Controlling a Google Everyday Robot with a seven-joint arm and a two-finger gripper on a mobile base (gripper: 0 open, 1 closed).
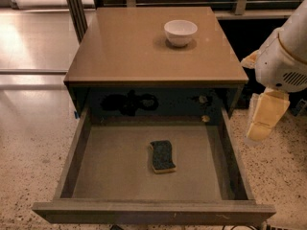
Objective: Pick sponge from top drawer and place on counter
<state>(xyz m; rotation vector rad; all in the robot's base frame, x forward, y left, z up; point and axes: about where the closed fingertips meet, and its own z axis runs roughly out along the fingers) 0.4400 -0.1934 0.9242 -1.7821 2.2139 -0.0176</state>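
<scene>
The sponge, dark green on top with a yellow edge, lies flat near the middle of the open top drawer. The drawer is pulled far out below the tan counter. My gripper hangs at the right, outside the drawer's right wall and above the speckled floor. It is well to the right of the sponge and higher, and holds nothing that I can see.
A white bowl stands on the counter toward the back right. Dark cables and small fittings show inside the cabinet behind the drawer. The white arm housing stands right of the counter. Speckled floor surrounds the cabinet.
</scene>
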